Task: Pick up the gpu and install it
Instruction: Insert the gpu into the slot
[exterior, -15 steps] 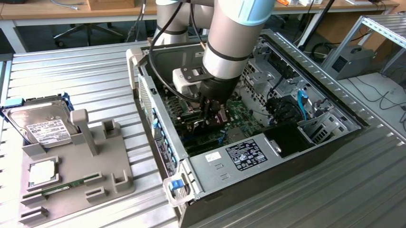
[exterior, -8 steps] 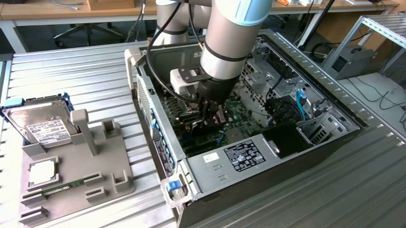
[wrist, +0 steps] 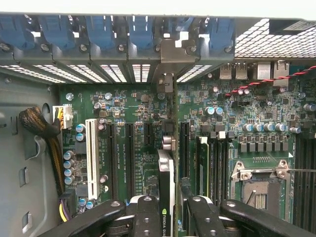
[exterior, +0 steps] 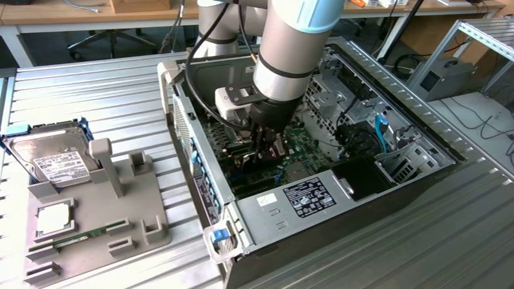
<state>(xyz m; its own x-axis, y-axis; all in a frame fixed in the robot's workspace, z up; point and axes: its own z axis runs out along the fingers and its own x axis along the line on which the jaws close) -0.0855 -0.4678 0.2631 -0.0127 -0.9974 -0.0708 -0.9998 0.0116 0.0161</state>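
This was a robotics lab: a robot arm (exterior: 293, 48) worked over an open computer case (exterior: 321, 156) on a ribbed metal bench (exterior: 105, 102), with wooden desks (exterior: 72, 15), cables and an office chair behind.

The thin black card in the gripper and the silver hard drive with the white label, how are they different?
The thin black card stands on edge inside the open computer case, above the green motherboard; the silver hard drive stands upright outside it on the grey holder. The gripper clamps the card; nothing touches the drive. Both are computer parts.
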